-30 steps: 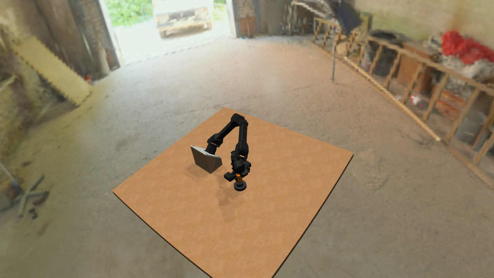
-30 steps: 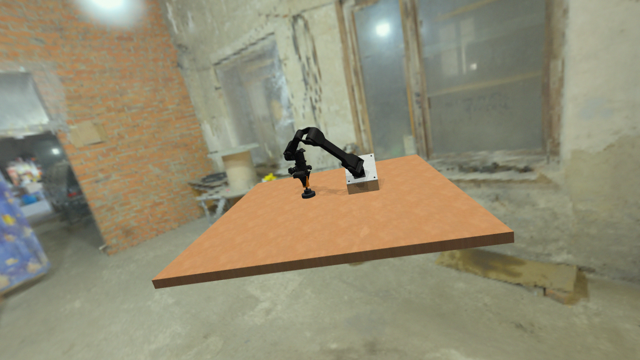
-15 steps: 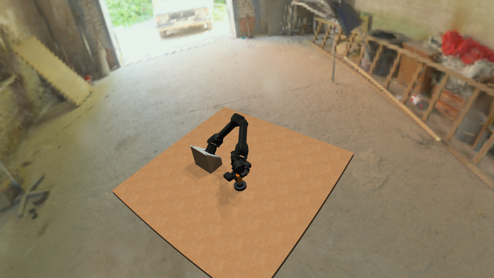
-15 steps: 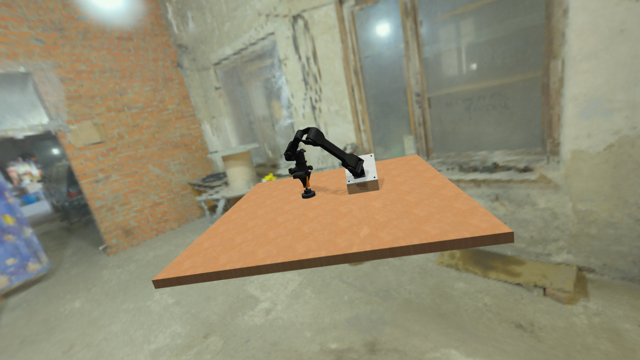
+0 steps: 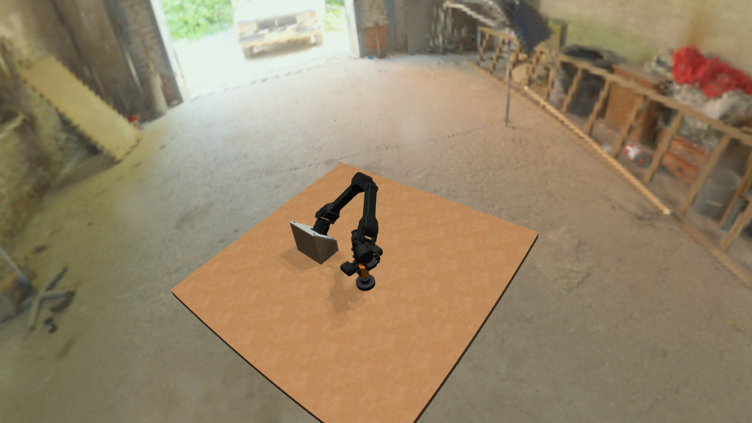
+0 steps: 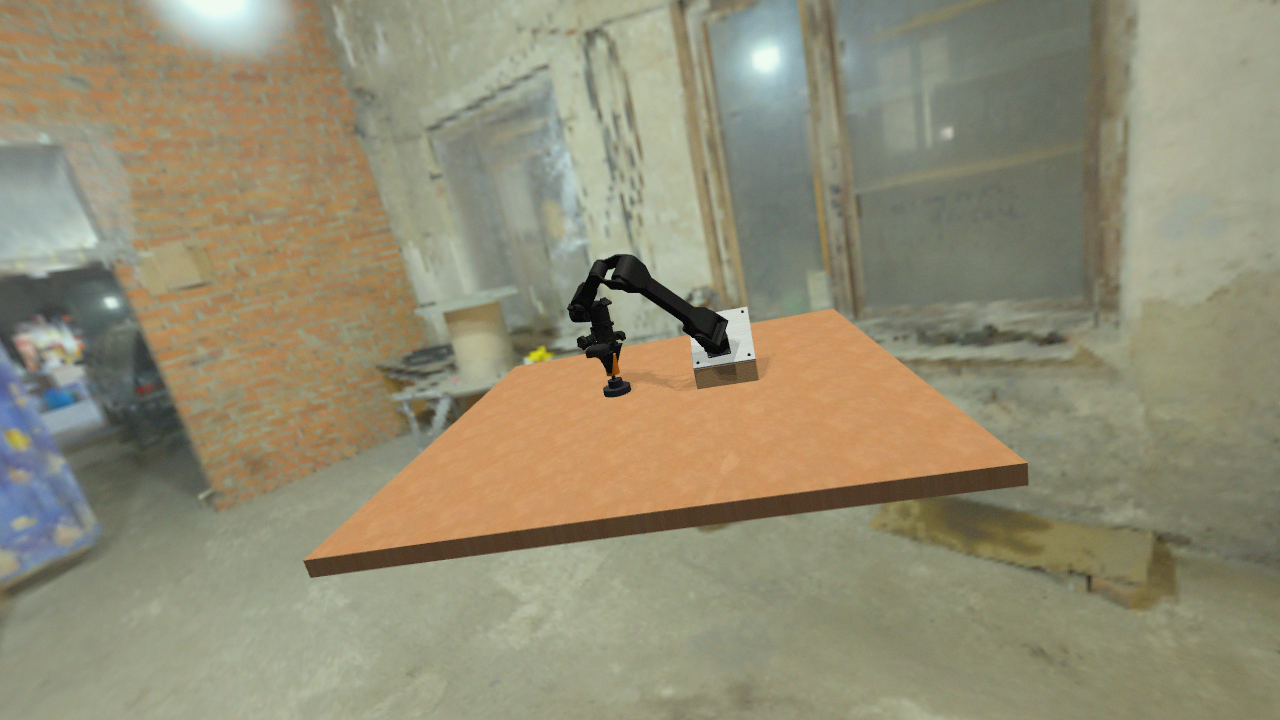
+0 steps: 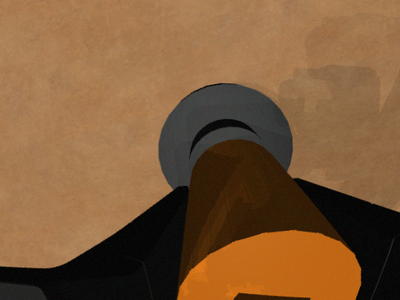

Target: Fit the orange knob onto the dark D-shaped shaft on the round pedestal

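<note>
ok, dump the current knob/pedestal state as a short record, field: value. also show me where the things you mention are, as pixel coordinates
held: orange knob (image 5: 364, 271) (image 6: 615, 364) (image 7: 275, 258)
gripper: closed on the knob (image 5: 362, 269) (image 6: 612, 365)
pedestal: round, dark, two-tiered, standing on the wooden board (image 5: 420, 315) (image 6: 698, 447) (image 7: 83, 83)
knob position: over the pedestal's middle
shaft: not visible
flat alignment: cannot tell
seated: no, knob above the wide disc
released: no
arm base: on a block with a pale top plate
</note>
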Tool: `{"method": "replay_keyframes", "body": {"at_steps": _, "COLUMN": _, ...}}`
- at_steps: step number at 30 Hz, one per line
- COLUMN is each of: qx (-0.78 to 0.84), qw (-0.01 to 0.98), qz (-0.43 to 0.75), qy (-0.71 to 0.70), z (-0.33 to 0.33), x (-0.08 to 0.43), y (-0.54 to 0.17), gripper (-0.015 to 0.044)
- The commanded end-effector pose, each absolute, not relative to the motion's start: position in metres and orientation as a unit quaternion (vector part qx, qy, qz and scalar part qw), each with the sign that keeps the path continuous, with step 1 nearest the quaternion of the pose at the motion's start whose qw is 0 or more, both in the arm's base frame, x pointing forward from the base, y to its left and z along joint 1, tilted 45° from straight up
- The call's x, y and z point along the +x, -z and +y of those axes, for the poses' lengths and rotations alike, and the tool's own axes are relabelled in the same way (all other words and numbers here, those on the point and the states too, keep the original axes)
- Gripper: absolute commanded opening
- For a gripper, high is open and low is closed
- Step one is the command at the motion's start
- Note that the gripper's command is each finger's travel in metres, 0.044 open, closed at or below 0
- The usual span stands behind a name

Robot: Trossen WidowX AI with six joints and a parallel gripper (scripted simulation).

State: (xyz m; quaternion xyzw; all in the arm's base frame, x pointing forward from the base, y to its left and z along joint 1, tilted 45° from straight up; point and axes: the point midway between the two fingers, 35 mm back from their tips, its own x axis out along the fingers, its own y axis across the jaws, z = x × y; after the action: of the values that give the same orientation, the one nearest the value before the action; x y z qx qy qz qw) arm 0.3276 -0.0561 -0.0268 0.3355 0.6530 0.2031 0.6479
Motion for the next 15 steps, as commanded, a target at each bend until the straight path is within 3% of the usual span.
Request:
{"method": "replay_keyframes", "body": {"at_steps": 1, "qx": 0.337, "qw": 0.648, "qz": 0.653, "qy": -0.202, "z": -0.056, "x": 0.3286, "y": 0.0273, "gripper": 0.0}}
{"method": "replay_keyframes", "body": {"at_steps": 15, "qx": 0.345, "qw": 0.644, "qz": 0.655, "qy": -0.193, "z": -0.0595, "x": 0.3277, "y": 0.0234, "gripper": 0.0}}
